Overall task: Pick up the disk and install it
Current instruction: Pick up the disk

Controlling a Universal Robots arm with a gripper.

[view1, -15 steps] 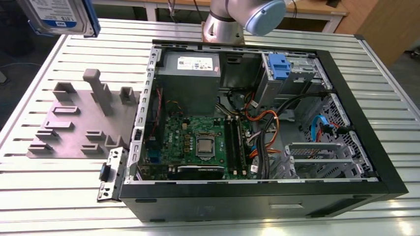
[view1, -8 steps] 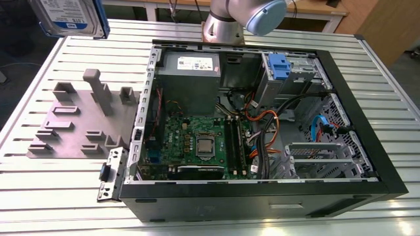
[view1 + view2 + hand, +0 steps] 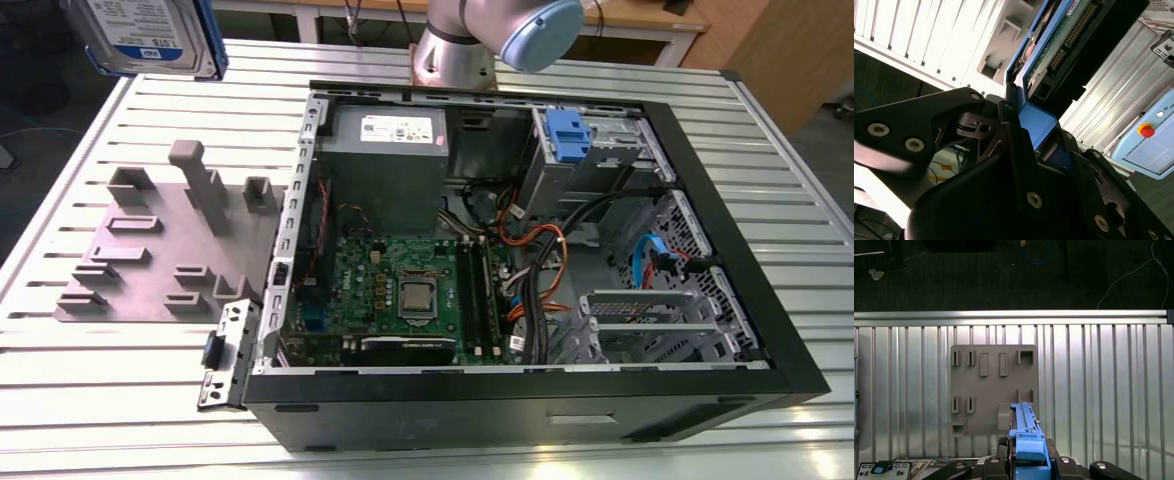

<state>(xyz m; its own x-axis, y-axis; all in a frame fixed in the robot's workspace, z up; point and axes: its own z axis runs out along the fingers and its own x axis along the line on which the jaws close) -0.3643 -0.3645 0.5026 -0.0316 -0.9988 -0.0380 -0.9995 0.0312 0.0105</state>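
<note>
I count one disk [image 3: 147,35] (a single drive by my tally), one gripper [image 3: 1030,462], one open computer case [image 3: 534,412], one grey fixture plate [image 3: 989,395], one slatted table [image 3: 107,395], one red button [image 3: 1146,131]

Disk [image 3: 147,35], upper left of the exterior view: is carrying a blue-and-white label [image 3: 142,47], its print not legible. Power-supply box [image 3: 384,160], upper centre: is bearing a white sticker [image 3: 400,127], likewise unreadable.
</note>
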